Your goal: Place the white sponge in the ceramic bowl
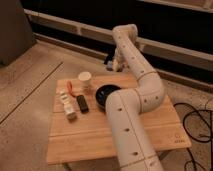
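The ceramic bowl (106, 93) is dark and glossy and sits near the middle of the wooden table (95, 135), partly hidden by my arm. My gripper (112, 63) hangs beyond the table's far edge, up and behind the bowl. A small pale bluish piece (107, 62) shows at the gripper's tip; it may be the white sponge, but I cannot tell for sure. No other sponge-like piece shows on the table.
A cream paper cup (85, 80) stands left of the bowl. An orange thing (70, 88), a pale object (64, 98), a black bar (82, 103) and a beige block (70, 113) lie at the table's left. My thick white arm (132, 130) crosses the table's middle. Cables (197, 120) lie on the floor at right.
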You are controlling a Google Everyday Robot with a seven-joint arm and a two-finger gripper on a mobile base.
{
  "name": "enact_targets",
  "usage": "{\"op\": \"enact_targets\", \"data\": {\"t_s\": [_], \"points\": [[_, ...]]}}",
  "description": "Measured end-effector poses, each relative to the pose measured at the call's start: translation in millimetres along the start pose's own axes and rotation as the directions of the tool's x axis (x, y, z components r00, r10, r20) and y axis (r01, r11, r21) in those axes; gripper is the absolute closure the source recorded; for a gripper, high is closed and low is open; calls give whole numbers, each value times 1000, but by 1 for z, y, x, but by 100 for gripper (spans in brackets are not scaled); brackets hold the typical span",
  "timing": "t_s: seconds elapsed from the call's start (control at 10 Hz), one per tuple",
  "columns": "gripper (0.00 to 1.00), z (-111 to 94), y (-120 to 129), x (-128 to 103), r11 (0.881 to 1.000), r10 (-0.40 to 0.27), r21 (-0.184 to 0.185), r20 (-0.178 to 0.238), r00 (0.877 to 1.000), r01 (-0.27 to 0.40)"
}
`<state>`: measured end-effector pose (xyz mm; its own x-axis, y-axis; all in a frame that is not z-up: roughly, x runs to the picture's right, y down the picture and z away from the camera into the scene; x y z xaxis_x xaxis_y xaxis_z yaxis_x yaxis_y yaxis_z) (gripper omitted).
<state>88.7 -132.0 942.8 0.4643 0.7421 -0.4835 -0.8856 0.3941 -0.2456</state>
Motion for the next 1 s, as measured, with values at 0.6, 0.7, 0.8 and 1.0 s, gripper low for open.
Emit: {"op": "enact_targets", "data": {"t_s": [0.6,0.7,0.8,1.0], "points": [[100,24,52,-23,996,-90,4,-40,995,90],[100,22,56,-27,994,-109,25,-43,993,110],[100,22,57,-28,992,-120,37,-46,992,121],[100,16,58,-27,984,-160,73,-48,986,163]]}}
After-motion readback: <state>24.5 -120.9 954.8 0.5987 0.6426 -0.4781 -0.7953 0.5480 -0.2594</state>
